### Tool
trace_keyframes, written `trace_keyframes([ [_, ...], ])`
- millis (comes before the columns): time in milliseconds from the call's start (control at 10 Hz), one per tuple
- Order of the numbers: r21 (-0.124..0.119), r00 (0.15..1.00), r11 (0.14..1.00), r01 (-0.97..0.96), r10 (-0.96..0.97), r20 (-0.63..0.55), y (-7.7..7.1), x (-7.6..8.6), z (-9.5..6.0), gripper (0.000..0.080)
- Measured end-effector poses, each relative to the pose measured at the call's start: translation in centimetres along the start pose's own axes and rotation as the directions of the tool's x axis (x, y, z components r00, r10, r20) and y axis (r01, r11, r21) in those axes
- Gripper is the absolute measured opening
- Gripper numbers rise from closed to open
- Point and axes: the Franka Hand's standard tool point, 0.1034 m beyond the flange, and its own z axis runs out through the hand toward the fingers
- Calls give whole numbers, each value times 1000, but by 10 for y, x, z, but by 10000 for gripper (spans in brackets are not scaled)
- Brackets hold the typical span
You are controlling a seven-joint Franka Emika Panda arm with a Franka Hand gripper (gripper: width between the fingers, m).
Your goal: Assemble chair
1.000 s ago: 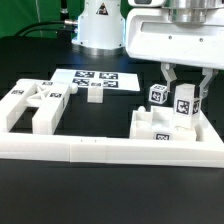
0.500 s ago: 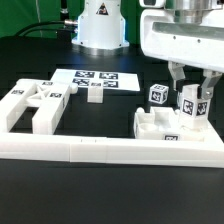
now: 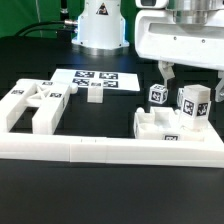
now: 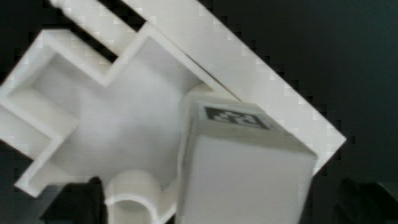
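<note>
Item: chair, partly assembled. An upright tagged bar [image 3: 193, 108] is found directly beneath the claw [image 3: 190, 84], between its fingers, with its foot set on the seat piece [image 3: 150, 128]. A clear gap is seen between the bar and the finger on the exterior view's left, so the claw is entered as spread wide and gripping nothing. The bar is judged roughly upright; whether its foot is fully seated cannot be told. A small tagged cube [image 3: 157, 95] is placed just beside the claw, toward the exterior view's left, behind the seat piece. More loose chair parts [image 3: 30, 105] and a short block [image 3: 95, 95] are laid well apart from the claw on that same side, with the marker board [image 3: 90, 78] near them. The border rail [image 3: 100, 150] is run below and in front of the claw, close against the seat piece. Hazards noted: if the claw is lifted off-line, the bar could be clipped by a finger and tipped out of its seat. If the joint is shallow, the bar could be toppled by a slight nudge. The nearby cube could be knocked by a sideways sweep.
</note>
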Motion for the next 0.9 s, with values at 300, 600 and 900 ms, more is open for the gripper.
trace_keyframes([
  [300, -15, 971, 971, 238, -238, 2, -6, -8, -1, 648],
  [600, -28, 900, 900, 434, -435, -23, -9, -14, 3, 648],
  [900, -42, 760, 760, 649, -650, -17, -9, -13, 3, 648],
])
